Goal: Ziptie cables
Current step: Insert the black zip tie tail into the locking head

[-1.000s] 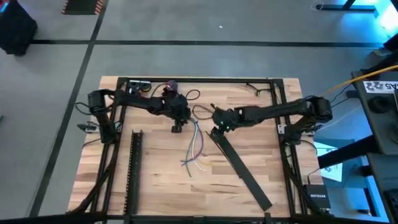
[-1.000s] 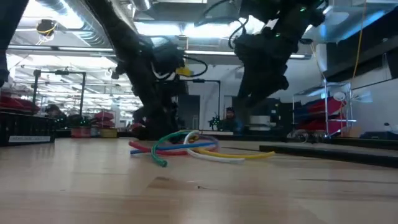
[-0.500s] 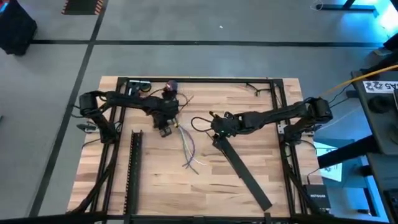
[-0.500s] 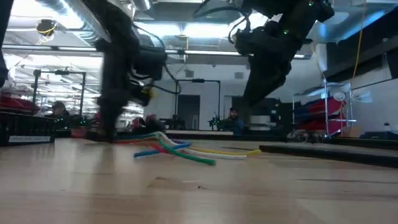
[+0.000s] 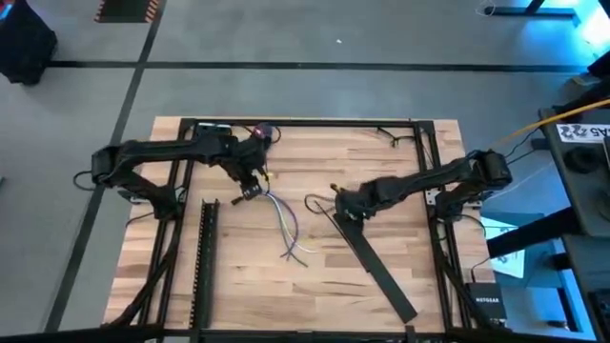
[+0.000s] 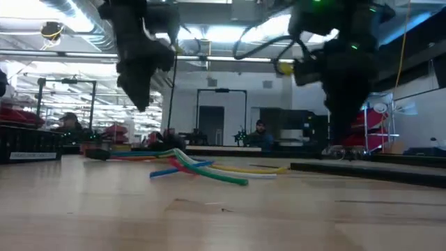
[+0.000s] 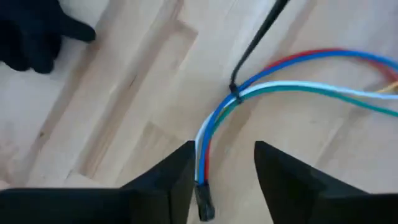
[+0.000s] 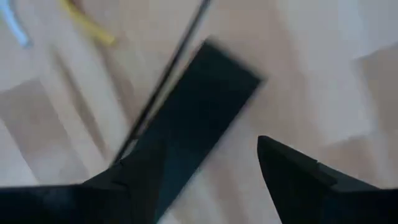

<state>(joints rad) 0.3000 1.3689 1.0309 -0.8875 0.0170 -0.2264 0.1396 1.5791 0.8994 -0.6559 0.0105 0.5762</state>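
The cables [image 5: 289, 225], a loose fan of white, green, blue, red and yellow wires, lie on the bare wood near the middle of the table [image 5: 238, 286], nearest the low camera where their free ends splay across the boards [image 6: 198, 169]. Just behind that spread, the left wrist view shows them already cinched at one point by a thin dark zip tie [image 7: 249, 46], its tail running away across the wood. The left gripper [image 5: 250, 187] hovers over the bunched end, its fingers [image 7: 165, 180] parted with the blue and red wire ends between them, but nothing clamped. The tie appears to be on, so the step in hand looks like a regrasp of the bundle; the next move likely calls for closing squarely on the bunched end without scattering the strands. To the right, the right gripper [image 5: 345, 210] sits over the far end of the long flat black bar [image 5: 372, 264], with a thin dark strip [image 8: 168, 81] beside the bar, its fingers spread and empty. No container is in sight, and people show only in the room beyond.
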